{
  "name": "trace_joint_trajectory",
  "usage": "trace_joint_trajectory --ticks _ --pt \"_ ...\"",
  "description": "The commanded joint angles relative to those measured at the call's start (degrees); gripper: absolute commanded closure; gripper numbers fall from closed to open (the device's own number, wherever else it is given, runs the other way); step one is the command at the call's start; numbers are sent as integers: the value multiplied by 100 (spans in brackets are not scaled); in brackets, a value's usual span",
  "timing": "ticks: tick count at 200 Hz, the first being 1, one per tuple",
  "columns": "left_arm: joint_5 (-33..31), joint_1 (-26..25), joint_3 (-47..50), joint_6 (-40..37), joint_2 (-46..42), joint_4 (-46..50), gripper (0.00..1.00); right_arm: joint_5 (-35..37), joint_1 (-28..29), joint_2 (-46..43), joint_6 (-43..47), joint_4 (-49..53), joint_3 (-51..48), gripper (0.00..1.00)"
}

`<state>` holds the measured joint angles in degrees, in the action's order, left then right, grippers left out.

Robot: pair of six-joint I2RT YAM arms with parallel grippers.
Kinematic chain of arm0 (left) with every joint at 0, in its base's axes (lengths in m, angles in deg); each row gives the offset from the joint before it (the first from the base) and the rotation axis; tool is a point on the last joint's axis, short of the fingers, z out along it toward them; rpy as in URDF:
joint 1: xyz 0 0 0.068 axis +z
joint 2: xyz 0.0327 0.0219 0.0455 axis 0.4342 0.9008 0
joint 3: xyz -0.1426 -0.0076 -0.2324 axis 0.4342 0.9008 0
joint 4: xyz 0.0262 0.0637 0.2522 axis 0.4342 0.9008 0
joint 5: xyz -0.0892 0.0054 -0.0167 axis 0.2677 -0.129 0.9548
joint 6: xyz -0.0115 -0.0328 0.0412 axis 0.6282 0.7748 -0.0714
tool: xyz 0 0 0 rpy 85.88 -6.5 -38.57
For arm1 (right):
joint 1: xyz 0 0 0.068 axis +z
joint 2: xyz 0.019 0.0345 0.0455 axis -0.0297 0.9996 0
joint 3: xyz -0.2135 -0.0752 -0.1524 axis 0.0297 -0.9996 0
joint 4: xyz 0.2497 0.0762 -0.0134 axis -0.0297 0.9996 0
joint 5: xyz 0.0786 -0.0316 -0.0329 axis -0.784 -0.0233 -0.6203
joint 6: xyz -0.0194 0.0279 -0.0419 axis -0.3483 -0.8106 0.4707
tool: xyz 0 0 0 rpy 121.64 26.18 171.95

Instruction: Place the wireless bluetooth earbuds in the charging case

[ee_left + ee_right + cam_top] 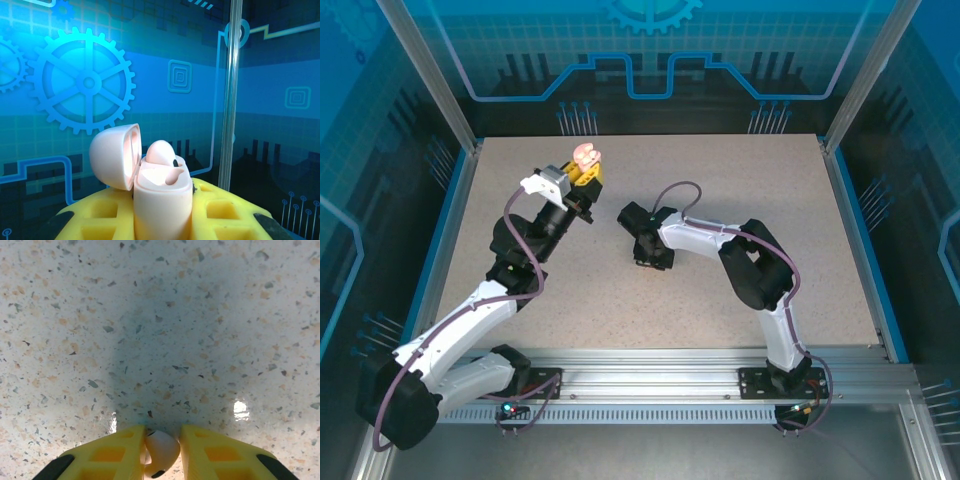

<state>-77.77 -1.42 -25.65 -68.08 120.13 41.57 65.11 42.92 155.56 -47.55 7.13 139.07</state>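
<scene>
A tiny earbud (161, 449) is pinched at the tips of the jaws of the right gripper (653, 258). The open charging case (162, 200) is squeezed between the jaws of the left gripper (582, 180). The earbud looks light, hard and slippery, so its round sides are best held gently
</scene>
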Motion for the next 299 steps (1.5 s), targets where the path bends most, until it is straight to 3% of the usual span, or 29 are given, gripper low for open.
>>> trace_joint_trajectory --ticks 1,182,219,299 --pt "72 26 41 39 -87 -262 100 -118 112 96 -344 593 30 74" --pt "69 30 -3 25 -62 -276 100 25 -224 122 16 556 213 77" --pt "79 26 -12 41 -67 -287 100 -73 -224 228 732 607 395 81" --pt "79 26 -12 88 -78 -286 100 -25 -153 338 3158 871 637 83"
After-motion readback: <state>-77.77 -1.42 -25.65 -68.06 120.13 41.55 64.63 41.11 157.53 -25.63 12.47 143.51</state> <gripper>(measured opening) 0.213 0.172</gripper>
